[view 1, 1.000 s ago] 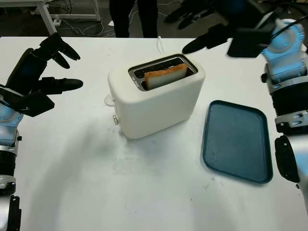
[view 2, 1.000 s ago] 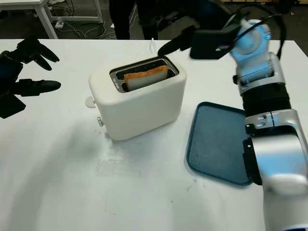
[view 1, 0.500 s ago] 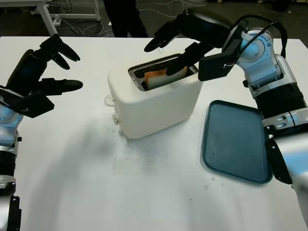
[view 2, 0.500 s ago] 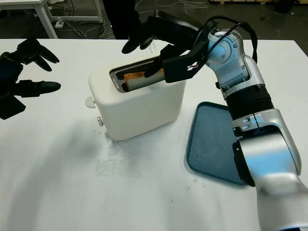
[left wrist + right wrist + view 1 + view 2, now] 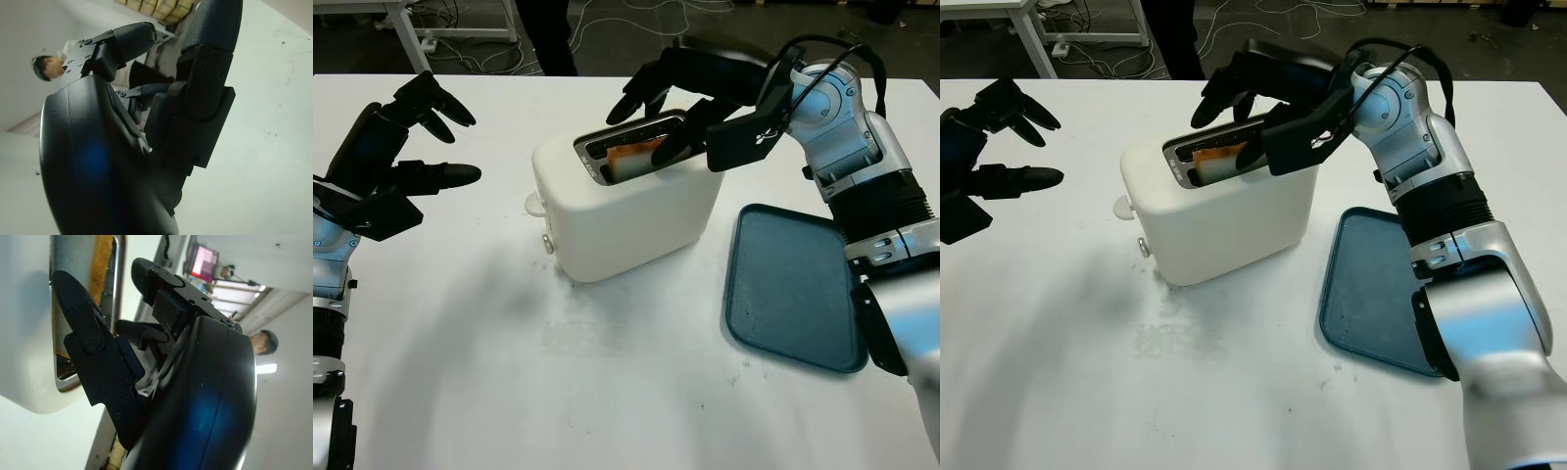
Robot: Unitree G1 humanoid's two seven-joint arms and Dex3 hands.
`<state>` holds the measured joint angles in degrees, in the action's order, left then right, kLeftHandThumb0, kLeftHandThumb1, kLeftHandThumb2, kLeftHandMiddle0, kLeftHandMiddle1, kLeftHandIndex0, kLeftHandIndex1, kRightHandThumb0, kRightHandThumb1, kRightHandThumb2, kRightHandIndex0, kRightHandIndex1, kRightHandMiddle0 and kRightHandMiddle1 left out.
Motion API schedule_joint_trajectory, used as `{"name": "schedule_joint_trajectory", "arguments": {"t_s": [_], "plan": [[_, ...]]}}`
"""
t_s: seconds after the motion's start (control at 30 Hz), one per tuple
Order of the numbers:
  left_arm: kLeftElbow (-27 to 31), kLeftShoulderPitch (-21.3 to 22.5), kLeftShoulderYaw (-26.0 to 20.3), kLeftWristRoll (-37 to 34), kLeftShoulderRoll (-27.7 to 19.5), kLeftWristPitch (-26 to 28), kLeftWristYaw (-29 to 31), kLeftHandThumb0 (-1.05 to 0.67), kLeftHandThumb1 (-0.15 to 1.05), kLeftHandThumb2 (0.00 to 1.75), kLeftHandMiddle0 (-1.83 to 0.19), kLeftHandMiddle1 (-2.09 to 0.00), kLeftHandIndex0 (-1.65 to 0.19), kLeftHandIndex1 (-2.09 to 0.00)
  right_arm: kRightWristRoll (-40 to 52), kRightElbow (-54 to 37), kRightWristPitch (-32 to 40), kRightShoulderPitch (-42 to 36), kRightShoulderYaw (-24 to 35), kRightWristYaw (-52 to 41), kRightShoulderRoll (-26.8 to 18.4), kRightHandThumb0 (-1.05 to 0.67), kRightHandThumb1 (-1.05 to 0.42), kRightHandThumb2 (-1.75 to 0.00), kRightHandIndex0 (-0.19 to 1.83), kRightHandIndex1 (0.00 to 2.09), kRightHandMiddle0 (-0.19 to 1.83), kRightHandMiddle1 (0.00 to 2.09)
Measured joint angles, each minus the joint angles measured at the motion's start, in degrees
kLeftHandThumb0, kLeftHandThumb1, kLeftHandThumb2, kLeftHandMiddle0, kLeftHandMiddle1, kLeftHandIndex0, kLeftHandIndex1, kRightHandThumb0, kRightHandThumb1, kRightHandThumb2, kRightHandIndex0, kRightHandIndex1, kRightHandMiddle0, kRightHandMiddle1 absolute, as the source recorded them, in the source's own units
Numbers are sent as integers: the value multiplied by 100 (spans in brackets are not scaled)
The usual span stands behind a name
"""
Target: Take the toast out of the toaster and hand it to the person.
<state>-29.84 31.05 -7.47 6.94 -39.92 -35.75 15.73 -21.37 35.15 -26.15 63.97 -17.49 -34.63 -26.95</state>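
A white toaster (image 5: 626,211) stands mid-table with one slice of browned toast (image 5: 631,157) sticking up from its slot. My right hand (image 5: 646,127) hovers open just above the slot's right end, two fingers over the far side and the thumb (image 5: 88,347) on the near side of the toast (image 5: 100,264). It holds nothing. My left hand (image 5: 416,137) is open, raised above the table's left side, well away from the toaster. A person's dark legs (image 5: 543,34) stand beyond the far table edge.
A dark blue tray (image 5: 793,284) lies on the table right of the toaster, under my right forearm. The toaster's lever knob (image 5: 534,204) juts out on its left end. White table legs and cables sit on the floor at the back left.
My right hand has swung in from the far right and come down over the toaster slot, its fingers now either side of the toast. The left hand has stayed put.
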Motion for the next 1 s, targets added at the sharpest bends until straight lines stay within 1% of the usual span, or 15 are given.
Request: {"name": "schedule_joint_trajectory", "arguments": {"t_s": [0.13,0.2,0.3,0.4,0.47,0.6,0.7,0.73,0.77,0.8,0.83,0.87,0.9,0.97,1.0], "plan": [[1,0,0,0,0,19,0,-95,92,17,-28,-161,-17,-149,-20,-7,2,-5,-43,-38,0,-51,-67,0,61,76,93,0],[-12,2,0,0,0,-4,0,-95,92,18,-28,-160,-17,-149,-20,-15,15,-9,-57,-97,0,-50,-68,0,60,68,92,0],[-11,2,0,0,0,-5,-2,-95,92,17,-28,-160,-17,-149,-20,-68,77,-19,-83,-151,-1,-48,-69,-1,61,66,91,0],[-2,2,0,0,0,8,-2,-96,92,16,-29,-159,-17,-148,-17,-114,79,-76,-87,-192,-1,-44,-69,0,65,69,94,1],[11,1,0,0,0,43,-2,-96,92,16,-29,-159,-18,-148,-11,-119,78,-107,-88,-202,-1,-43,-69,0,72,77,97,3],[16,2,0,0,1,26,-7,-95,92,18,-29,-160,-18,-148,-6,-169,78,-167,-94,-228,-1,-44,-71,-1,88,99,112,10],[9,2,0,0,3,-1,-19,-95,92,17,-29,-160,-18,-148,-46,-180,43,-174,-140,-177,-24,-48,-74,-1,97,102,121,15],[9,2,0,0,3,-1,-19,-95,92,17,-29,-159,-18,-148,-85,-181,-11,-176,-164,-126,-35,-50,-76,-1,99,107,124,20],[9,2,0,0,3,-1,-19,-95,92,16,-29,-159,-17,-148,-140,-192,-71,-176,-206,-83,-59,-52,-77,-1,99,112,122,30],[9,2,0,0,3,-1,-19,-95,92,16,-29,-159,-17,-147,-236,-222,-135,-175,-258,-25,-88,-54,-79,0,99,121,116,48],[9,2,0,0,3,-1,-19,-94,92,16,-28,-159,-17,-147,-336,-248,-213,-175,-316,52,-115,-58,-80,0,100,135,107,72],[9,2,0,0,4,-1,-19,-94,92,16,-28,-159,-17,-147,-460,-280,-297,-173,-362,164,-146,-60,-81,0,100,142,102,84],[9,2,0,-2,4,-1,-19,-94,92,16,-28,-159,-17,-147,-564,-312,-377,-164,-411,255,-183,-62,-82,0,100,146,99,91],[9,1,0,-2,5,-1,-21,-95,92,17,-28,-159,-17,-147,-803,-401,-498,-128,-530,425,-265,-67,-84,0,102,157,95,111],[10,1,0,-2,5,-1,-30,-95,92,17,-28,-159,-17,-147,-949,-461,-549,-106,-586,482,-317,-68,-84,0,102,159,93,116]]}}
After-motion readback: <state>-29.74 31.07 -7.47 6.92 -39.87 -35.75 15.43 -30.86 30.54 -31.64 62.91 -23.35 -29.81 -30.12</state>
